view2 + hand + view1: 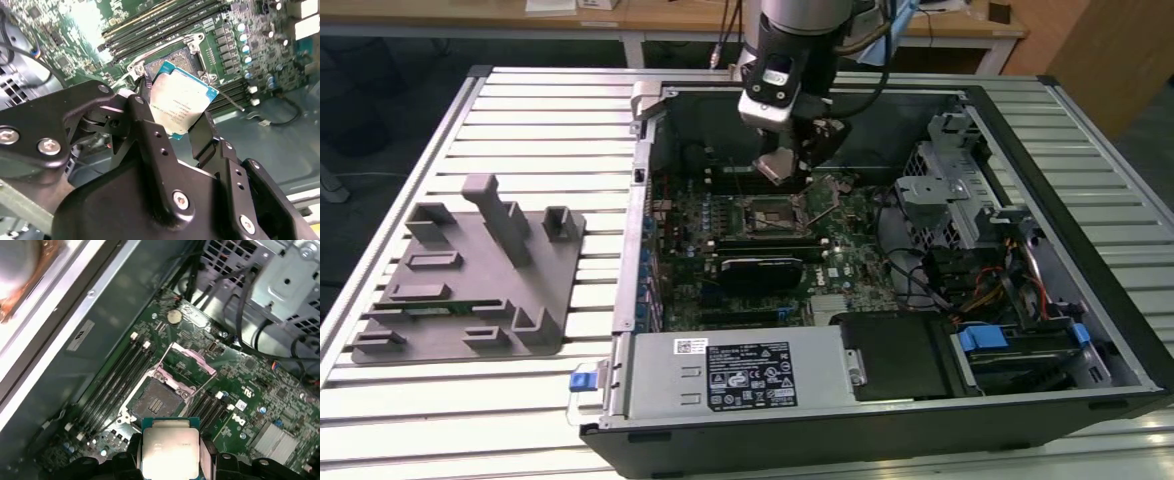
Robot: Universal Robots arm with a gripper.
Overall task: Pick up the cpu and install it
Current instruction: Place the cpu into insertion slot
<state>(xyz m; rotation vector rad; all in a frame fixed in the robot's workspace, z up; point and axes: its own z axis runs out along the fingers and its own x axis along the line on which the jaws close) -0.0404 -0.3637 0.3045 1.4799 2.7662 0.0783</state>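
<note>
The cpu, a flat square chip with a silvery top and blue-green edge, is held by its two opposite sides between my black fingers. My gripper is shut on it and hangs inside the open computer case, a little above the motherboard. Just below and beside the chip lies the silver-framed socket with its dark centre bare and its load plate hinged open. In the first wrist view the cpu hovers short of the socket. The exterior view shows the socket slightly nearer than the gripper.
Memory slots flank the socket. A black heatsink block lies on the board close by. A power supply, drive cage and cables crowd the case. A grey fixture stands on the slatted table at the exterior view's left.
</note>
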